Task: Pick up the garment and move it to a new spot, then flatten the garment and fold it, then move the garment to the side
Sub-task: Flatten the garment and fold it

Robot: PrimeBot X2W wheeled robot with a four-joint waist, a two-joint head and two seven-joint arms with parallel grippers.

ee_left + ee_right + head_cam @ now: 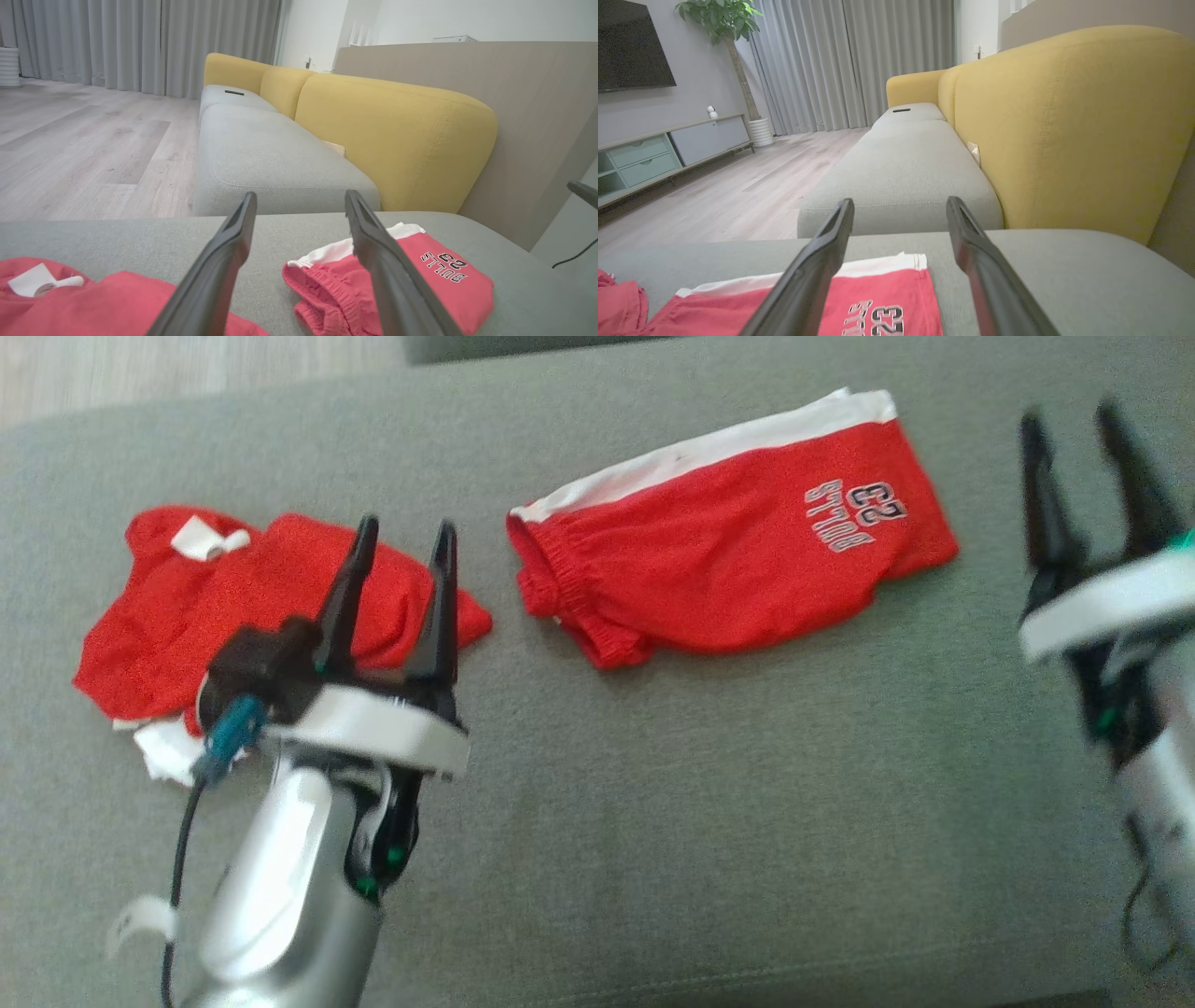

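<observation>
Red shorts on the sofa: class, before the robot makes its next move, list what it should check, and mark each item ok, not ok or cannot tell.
1. The left hand is open and empty: ok.
2. The right hand is open and empty: ok.
3. The shorts are folded and lie flat on the grey seat: ok.
4. The shorts lie apart from the red top, with bare seat between them: ok.
5. The red top is flattened: not ok, it lies bunched.
6. The left hand is clear of the red top below it: cannot tell.
</observation>
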